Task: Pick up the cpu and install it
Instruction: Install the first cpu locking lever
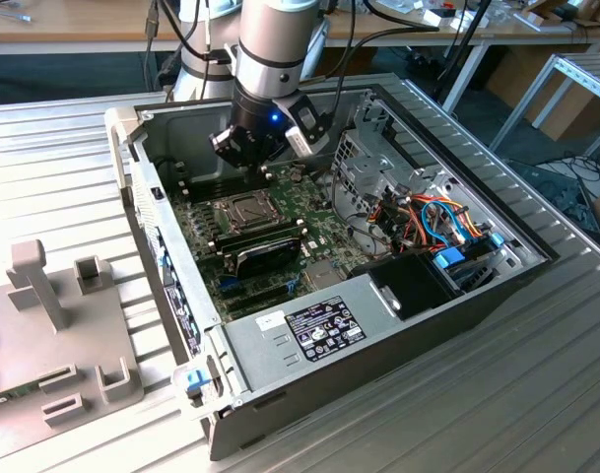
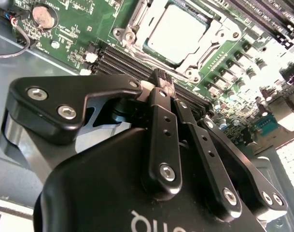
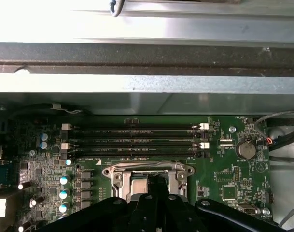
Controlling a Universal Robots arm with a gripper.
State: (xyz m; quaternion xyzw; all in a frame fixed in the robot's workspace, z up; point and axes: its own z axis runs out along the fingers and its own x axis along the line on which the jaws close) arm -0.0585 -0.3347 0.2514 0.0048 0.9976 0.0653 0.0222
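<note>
The cpu, a flat square chip with a pale silver top, lies in the metal socket frame on the green motherboard. In the second wrist view my gripper is shut, its black fingertips pressed together with nothing between them, just beside the socket and over the memory slots. In the first wrist view the gripper stands over the socket frame and covers most of the chip. In the exterior view the gripper hangs inside the open computer case, just above the socket.
Black memory slots run beside the socket, and a coin battery sits nearby. A black cooler, a power supply, a drive cage with coloured cables and the case walls crowd in. A grey fixture stands outside.
</note>
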